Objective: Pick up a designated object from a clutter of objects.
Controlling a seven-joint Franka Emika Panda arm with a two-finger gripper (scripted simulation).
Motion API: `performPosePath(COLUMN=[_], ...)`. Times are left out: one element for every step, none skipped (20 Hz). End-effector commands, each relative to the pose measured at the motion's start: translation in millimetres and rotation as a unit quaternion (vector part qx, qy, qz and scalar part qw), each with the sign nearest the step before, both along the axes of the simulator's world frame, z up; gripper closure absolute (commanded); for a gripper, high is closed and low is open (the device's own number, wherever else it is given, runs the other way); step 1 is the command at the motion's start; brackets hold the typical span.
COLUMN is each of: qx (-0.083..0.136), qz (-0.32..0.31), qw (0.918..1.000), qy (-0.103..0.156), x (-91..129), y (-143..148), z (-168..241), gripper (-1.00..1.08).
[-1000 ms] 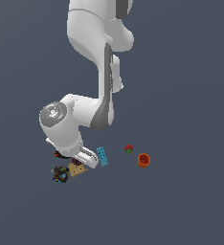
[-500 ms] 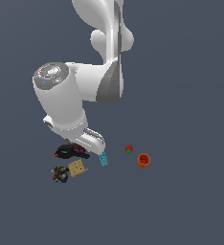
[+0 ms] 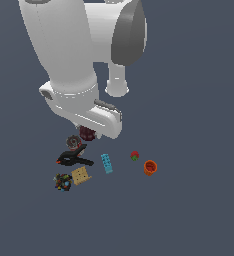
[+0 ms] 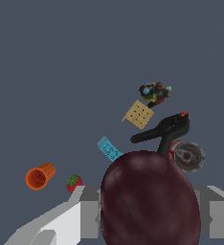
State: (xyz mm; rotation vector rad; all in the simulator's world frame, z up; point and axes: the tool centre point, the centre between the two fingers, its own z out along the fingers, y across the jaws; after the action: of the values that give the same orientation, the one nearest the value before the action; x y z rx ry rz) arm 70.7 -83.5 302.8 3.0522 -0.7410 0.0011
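Note:
The dark maroon-purple plum-like ball (image 4: pixel 150 198) fills the near part of the wrist view, held between my grey fingers (image 4: pixel 87 213). In the exterior view the ball (image 3: pixel 87 133) shows just under my hand, lifted above the floor. My gripper (image 3: pixel 89 134) is shut on it; the fingertips are mostly hidden by the hand. Below lie the black clamp (image 3: pixel 74 158), the red soda can, the speckled ball (image 3: pixel 63 182), the tan cracker (image 3: pixel 80 175), the light blue brick (image 3: pixel 106 163), the red strawberry (image 3: pixel 134 155) and the orange cup (image 3: pixel 150 167).
The same clutter shows in the wrist view: clamp (image 4: pixel 164 130), can (image 4: pixel 188 155), speckled ball (image 4: pixel 154 92), cracker (image 4: pixel 139 114), brick (image 4: pixel 109 149), strawberry (image 4: pixel 74 183), cup (image 4: pixel 39 176). The arm's white links (image 3: pixel 69 55) tower over the scene.
The arm has risen and swung toward the camera, carrying the plum up from the clutter. The other items have stayed in place.

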Motion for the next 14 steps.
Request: performPosePath(qx=[0.000,0.000,0.000,0.000,0.000,0.000,0.000,0.000,0.000,0.000,0.000,0.000,0.000,0.000], qz=[0.000,0.000,0.000,0.000,0.000,0.000,0.000,0.000,0.000,0.000,0.000,0.000,0.000,0.000], qw=[1.0000,1.0000,1.0000,1.0000,1.0000,1.0000,1.0000,1.0000,1.0000,1.0000,1.0000,1.0000,1.0000,1.0000], qy=[0.000,0.000,0.000,0.000,0.000,0.000,0.000,0.000,0.000,0.000,0.000,0.000,0.000,0.000], x=[-2,-2,-3,-3,-3,-3,-3,-3,-3,-3,-3,-3,-3,-3], y=[7,9,11,13,15,17,18,19,20,21,22,22,23,23], z=[23,31,38,44,50,55,60,64,68,71,73,75,76,76], gripper=[1.08,1.08,1.08,1.08,1.08,1.08,1.08,1.08,1.08,1.08,1.08,1.08,1.08,1.08])
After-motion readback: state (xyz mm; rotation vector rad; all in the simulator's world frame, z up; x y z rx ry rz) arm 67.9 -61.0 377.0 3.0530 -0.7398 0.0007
